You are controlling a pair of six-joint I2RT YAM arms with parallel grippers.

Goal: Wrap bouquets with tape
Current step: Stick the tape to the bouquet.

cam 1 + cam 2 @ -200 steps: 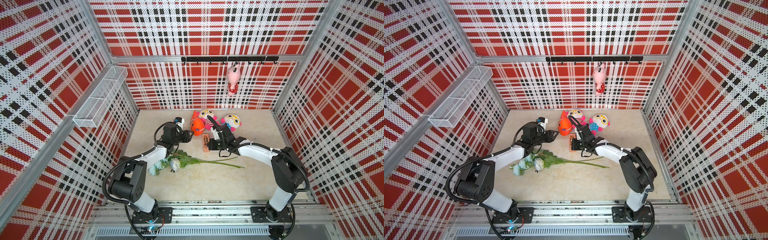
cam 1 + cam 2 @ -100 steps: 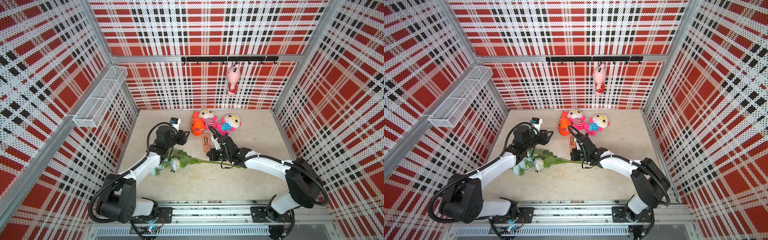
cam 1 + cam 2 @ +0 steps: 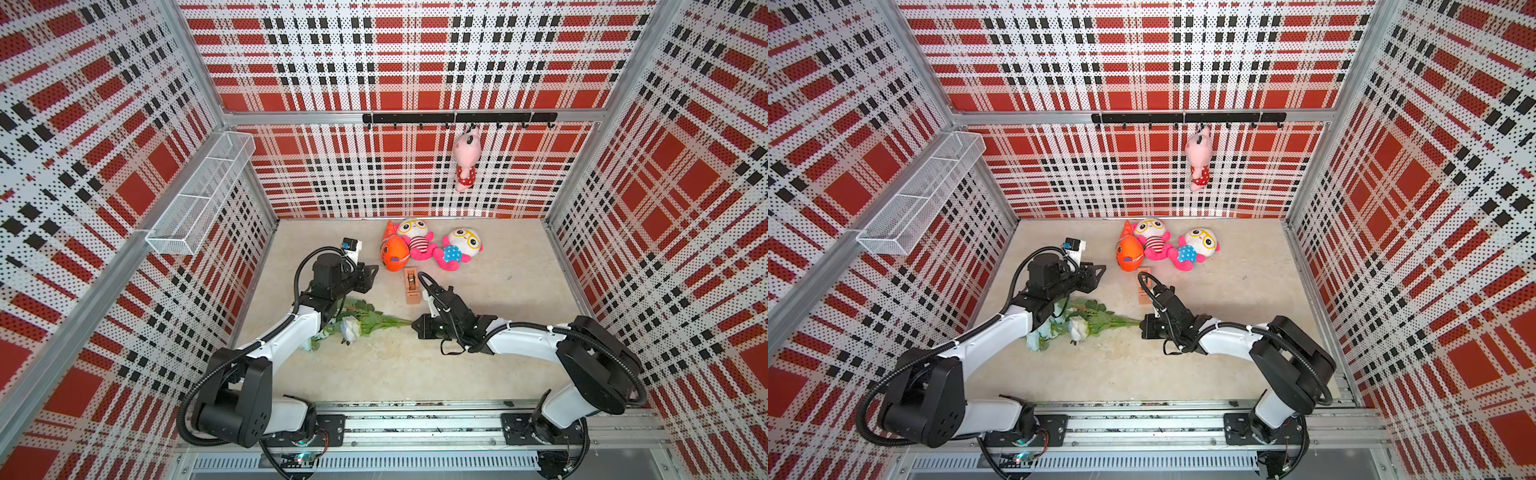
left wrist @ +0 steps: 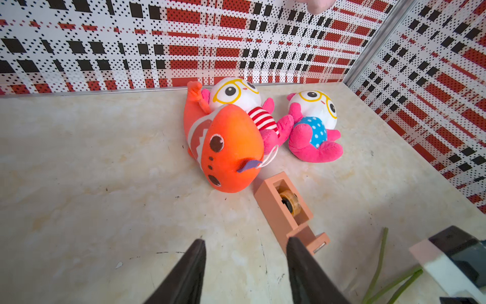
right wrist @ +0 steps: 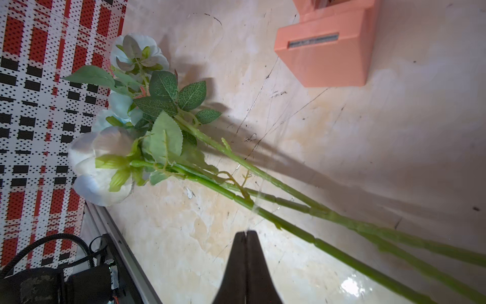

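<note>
Bouquets (image 5: 163, 147) beside shut right pincer (image 5: 246, 237)

orange plush fish (image 3: 394, 257) | two pink dolls (image 3: 417, 243) | hanging pink plush (image 3: 466, 160) | wire basket (image 3: 199, 195)

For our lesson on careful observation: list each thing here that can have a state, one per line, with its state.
left claw: open, empty
right claw: shut, beside the stems, holding the end of a clear strip of tape
bouquet: lying flat on the floor
tape dispenser: standing on the floor
pink plush: hanging from the hook rail
</note>
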